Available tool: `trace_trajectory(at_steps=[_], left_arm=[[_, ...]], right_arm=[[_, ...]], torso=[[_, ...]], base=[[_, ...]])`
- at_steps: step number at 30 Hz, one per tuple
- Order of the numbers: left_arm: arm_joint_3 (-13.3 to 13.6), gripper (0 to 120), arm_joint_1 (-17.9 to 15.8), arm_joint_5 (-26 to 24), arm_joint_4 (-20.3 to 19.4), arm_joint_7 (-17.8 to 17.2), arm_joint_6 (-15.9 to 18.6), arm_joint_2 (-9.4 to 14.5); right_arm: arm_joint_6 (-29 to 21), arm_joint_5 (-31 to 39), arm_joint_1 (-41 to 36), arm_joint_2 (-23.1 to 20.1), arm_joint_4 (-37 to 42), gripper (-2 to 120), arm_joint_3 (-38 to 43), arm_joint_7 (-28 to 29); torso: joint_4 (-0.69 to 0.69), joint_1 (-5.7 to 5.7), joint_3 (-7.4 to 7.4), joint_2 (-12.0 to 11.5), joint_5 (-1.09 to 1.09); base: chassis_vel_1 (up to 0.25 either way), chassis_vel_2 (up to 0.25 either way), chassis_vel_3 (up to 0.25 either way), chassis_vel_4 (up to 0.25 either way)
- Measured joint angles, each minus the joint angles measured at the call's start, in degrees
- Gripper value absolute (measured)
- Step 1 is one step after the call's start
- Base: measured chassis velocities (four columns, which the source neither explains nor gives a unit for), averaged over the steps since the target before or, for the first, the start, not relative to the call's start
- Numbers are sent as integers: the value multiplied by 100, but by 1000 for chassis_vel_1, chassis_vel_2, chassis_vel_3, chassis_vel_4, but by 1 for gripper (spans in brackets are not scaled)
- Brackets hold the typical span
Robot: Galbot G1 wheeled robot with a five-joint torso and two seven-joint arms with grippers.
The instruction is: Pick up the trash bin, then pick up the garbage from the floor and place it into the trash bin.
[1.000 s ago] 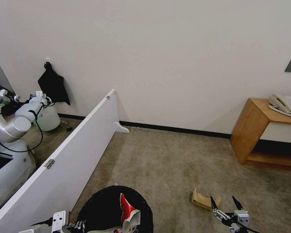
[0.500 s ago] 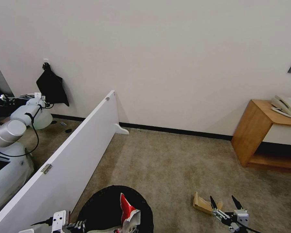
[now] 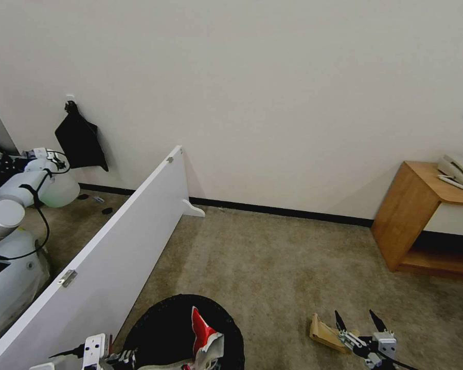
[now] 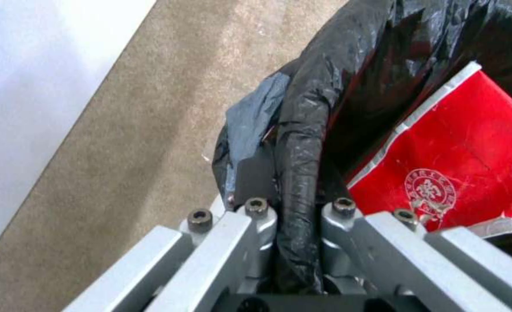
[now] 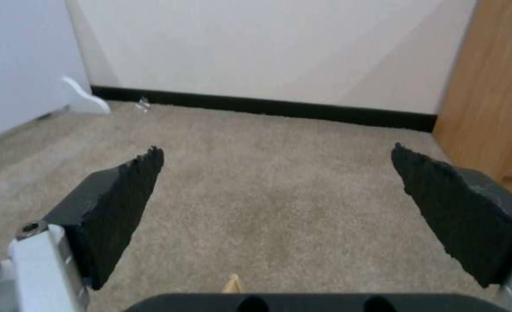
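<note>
The white partition board runs along my left, and the wooden side cabinet stands well off to my right against the wall. Between them lies open carpet.

The trash bin hangs low in front of me on my left side, its black bag folded over the rim. My left gripper has its jaws clamped on that bagged rim. A red-and-white crushed cup already sits inside.

On the floor to my right lies the folded brown cardboard, just beside my right gripper. Its jaws stand wide apart, both black pads clear of anything, and the cardboard's tip peeks in beneath them.

I judge the step in hand to be picking up the cardboard. To do it well I should lower the right gripper so the pads straddle the cardboard's thin folded edge, not its broad face, and close firmly. Meanwhile I should keep the bin level, so nothing spills.
</note>
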Motion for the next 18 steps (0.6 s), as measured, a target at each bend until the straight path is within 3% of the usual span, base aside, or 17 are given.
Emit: trace_trajectory(at_steps=[8,10,18], left_arm=[[-2,4,0,0,0,0,-1,8],[0,4,-1,0,0,0,-1,6],[9,4,5,9,0,1,-1,-5]], right_arm=[[-102,-354,-124,-242,-115,100,155,-274],[-304,-609,-163,-485,-308,100,419,-1154],[-571,-1017,-177,-901,-562,100,579,-2121]], torso=[[-1,0,0,0,1],[0,0,0,0,1],[0,0,0,0,0]], base=[[0,0,0,0],[0,0,0,0],[0,0,0,0]])
